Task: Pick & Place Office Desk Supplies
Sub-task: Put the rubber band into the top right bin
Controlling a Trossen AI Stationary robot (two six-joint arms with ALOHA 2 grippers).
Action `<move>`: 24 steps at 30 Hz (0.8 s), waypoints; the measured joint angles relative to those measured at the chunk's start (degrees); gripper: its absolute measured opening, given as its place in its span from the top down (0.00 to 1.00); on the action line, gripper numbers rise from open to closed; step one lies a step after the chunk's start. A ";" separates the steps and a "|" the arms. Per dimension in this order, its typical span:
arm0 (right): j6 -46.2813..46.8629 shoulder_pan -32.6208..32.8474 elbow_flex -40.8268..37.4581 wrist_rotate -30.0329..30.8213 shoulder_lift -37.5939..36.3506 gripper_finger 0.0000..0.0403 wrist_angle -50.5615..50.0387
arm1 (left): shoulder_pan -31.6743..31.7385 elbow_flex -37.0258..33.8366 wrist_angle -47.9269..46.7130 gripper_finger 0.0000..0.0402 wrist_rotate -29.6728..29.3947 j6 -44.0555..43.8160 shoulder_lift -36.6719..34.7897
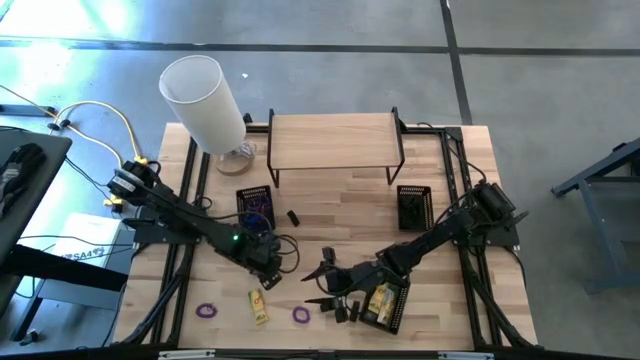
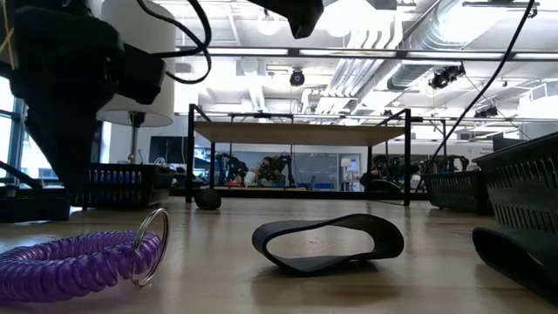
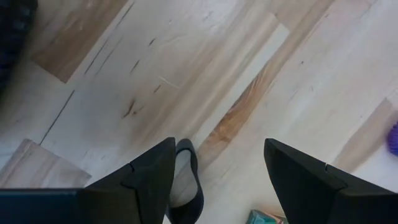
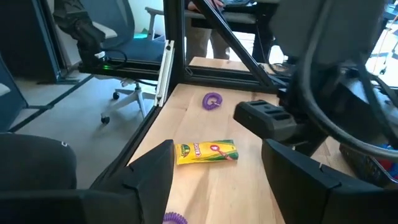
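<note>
the left gripper [image 1: 272, 262] sits low over the pale wooden table [image 1: 340, 215] near its middle front, jaws spread wide with nothing between them. in its wrist view a thin black band loop [image 3: 186, 180] lies on the wood just beside the inner face of one finger [image 3: 149, 177], not centred in the gap. the right gripper [image 1: 325, 285] hangs nearby toward the front, jaws also wide apart and holding nothing; its wrist view looks out at a yellow rectangular crayon box [image 4: 206, 152] and a purple coiled band loop [image 4: 212, 100] farther along the table.

the other supplies are scattered: a second purple coiled loop [image 1: 207, 311] near the front left, another [image 1: 301, 315] front centre, a small black block [image 1: 294, 217] mid-table, and a square black mesh tray [image 1: 383, 305] at the front right already holding yellow pieces.

the main risk i judge is a missed pinch. the black band is flat and floppy and sits off to one side, so closing as placed may push it along the wood or catch only its edge, letting it slip on lifting. pressing lower to scoop it could drive the fingertips into the tabletop. the two grippers are also near each other, so a wide swing toward the tray could bring the arms into contact or knock the small loose items beside it.
</note>
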 joint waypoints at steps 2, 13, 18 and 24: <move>0.08 0.00 0.00 0.11 0.00 0.43 0.12 | -0.76 0.00 -0.05 0.41 -0.58 0.68 0.00; 0.12 0.07 0.00 0.17 0.07 0.43 1.77 | -4.52 0.00 -0.45 0.41 -1.35 1.74 0.00; 1.37 0.07 0.00 -0.08 0.08 0.43 1.75 | -4.74 0.00 -0.51 0.41 -2.42 6.22 -0.07; 1.39 0.10 0.01 -0.28 0.09 0.43 1.51 | -4.56 0.00 -1.59 0.41 -4.50 6.87 -0.09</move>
